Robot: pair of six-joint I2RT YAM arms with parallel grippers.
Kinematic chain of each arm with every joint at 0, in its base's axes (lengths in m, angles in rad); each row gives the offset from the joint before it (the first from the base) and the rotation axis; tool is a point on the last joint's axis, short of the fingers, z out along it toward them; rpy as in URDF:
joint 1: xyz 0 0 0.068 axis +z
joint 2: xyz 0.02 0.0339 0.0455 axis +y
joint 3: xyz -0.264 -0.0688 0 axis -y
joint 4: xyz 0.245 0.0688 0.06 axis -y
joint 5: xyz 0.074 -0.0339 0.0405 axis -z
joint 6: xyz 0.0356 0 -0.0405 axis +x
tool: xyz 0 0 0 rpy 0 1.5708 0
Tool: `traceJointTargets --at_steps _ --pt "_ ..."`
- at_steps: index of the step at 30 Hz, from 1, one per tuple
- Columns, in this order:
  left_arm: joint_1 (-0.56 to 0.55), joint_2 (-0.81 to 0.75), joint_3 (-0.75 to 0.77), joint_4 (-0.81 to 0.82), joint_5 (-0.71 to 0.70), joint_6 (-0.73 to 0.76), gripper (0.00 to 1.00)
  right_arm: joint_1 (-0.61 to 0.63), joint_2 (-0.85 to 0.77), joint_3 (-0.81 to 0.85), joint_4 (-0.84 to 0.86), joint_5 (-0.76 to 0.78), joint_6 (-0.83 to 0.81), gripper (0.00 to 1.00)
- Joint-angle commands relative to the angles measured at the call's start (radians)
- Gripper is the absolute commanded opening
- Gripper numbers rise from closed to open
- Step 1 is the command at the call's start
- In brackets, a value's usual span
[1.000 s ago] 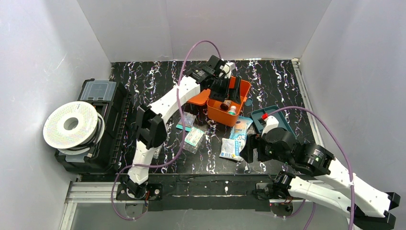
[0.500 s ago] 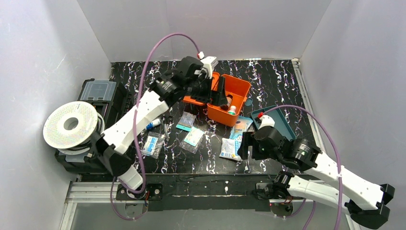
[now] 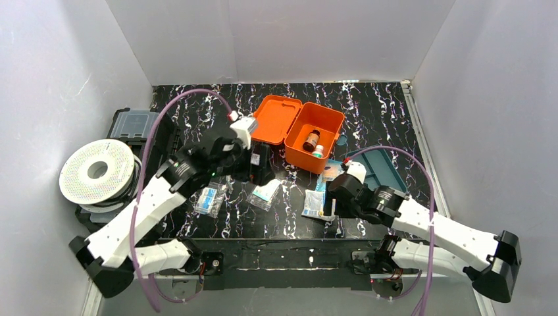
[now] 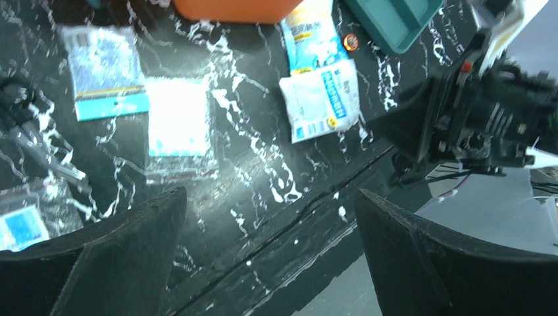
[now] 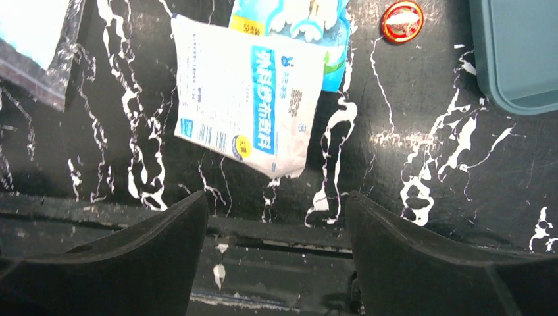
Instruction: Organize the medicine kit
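Observation:
The orange medicine kit (image 3: 321,126) stands open at the back middle, its lid (image 3: 276,117) laid back to the left. A brown bottle (image 3: 310,139) and a small white bottle (image 3: 318,151) lie inside. My left gripper (image 3: 261,168) hangs open and empty in front of the lid, above the flat packets. In the left wrist view its gripper (image 4: 270,210) has only table between the fingers (image 4: 118,257). My right gripper (image 5: 276,224) is open just short of a white and blue packet (image 5: 247,102), at the packet's near edge (image 3: 314,204).
A blue packet (image 3: 332,172), a clear bag (image 3: 266,192) and another bag (image 3: 209,201) lie in front of the kit. A dark teal tray (image 3: 388,168) and a small red disc (image 5: 402,21) sit to the right. A black case (image 3: 135,125) with a white spool (image 3: 99,171) stands on the left.
My left arm has drawn back from the kit toward the near left, and the kit's inside is now uncovered. My right arm has lowered toward the white and blue packet.

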Motion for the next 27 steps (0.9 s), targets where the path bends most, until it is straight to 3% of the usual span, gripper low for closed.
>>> traceJointTargets --at_steps 1,10,27 --pt "0.000 -0.160 -0.130 -0.004 -0.069 -0.008 1.00 -0.037 0.049 -0.010 0.084 0.048 0.032 0.81" --pt "0.000 -0.435 -0.355 -0.053 -0.107 -0.027 1.00 -0.116 0.104 -0.059 0.188 -0.004 0.025 0.79" --pt "0.000 -0.733 -0.459 -0.124 -0.150 -0.057 0.99 -0.158 0.254 -0.127 0.374 -0.092 0.063 0.73"
